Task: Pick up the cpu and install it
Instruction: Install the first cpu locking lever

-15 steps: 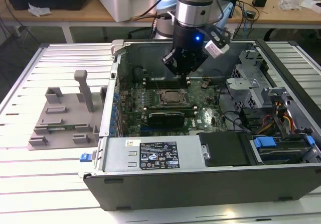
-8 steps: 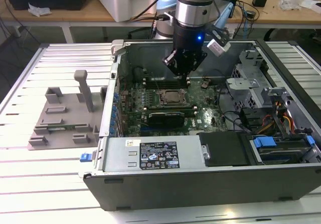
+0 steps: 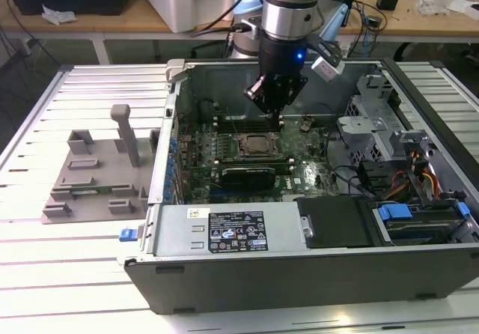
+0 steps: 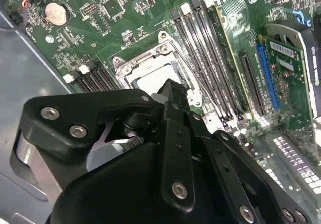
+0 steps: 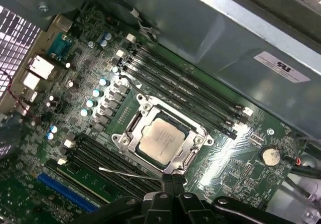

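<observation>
The cpu (image 5: pixel 161 137), a small silvery square chip, lies flat inside the metal-framed socket (image 5: pixel 131 126) of the green motherboard (image 3: pixel 308 171). In the exterior view the cpu (image 3: pixel 258 145) sits in the middle of the open computer case (image 3: pixel 299 274). My gripper (image 3: pixel 274 111) hangs a little above the socket, with its black fingers pressed together and nothing between them. In the first wrist view the gripper (image 5: pixel 173 181) is just off one side of the socket. In the second wrist view the gripper (image 4: pixel 170 89) covers part of the pale cpu (image 4: pixel 148 83).
A thin metal lever (image 5: pixel 125 173) lies beside the socket. Memory slots (image 5: pixel 185 96) run along its other side. A power supply (image 3: pixel 232 233), a drive cage (image 3: pixel 374 117) and cables (image 3: pixel 419 177) crowd the case. A grey plastic tray with posts (image 3: pixel 97 177) stands at the exterior view's left.
</observation>
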Available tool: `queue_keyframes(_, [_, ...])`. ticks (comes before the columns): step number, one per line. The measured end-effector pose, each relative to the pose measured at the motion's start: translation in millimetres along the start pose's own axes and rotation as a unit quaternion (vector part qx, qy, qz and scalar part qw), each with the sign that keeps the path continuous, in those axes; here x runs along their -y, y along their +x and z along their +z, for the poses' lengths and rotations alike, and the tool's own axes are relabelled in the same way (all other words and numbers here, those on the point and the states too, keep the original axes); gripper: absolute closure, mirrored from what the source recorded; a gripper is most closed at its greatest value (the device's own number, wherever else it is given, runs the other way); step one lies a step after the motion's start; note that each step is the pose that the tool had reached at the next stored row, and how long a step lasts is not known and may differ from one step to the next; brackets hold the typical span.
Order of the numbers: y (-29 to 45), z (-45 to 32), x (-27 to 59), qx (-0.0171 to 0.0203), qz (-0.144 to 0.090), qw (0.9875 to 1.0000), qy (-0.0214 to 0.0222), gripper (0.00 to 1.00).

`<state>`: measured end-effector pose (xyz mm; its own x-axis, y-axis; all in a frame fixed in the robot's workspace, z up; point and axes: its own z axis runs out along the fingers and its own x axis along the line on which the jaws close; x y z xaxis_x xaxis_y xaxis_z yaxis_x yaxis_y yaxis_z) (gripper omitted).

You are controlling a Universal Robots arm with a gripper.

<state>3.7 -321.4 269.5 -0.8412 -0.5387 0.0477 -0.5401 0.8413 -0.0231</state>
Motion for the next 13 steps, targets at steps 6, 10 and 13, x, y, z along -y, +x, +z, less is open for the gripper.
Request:
queue_keyframes(6, [0.0, 0.0, 0.0, 0.0006, -0.027, 0.9996, 0.0013, 0.89])
queue_keyframes(10, [0.0, 0.0, 0.0, 0.0010, -0.045, 0.9990, 0.0022, 0.89])
queue_keyframes(13, [0.0, 0.0, 0.0, 0.0014, -0.063, 0.9980, 0.0030, 0.89])
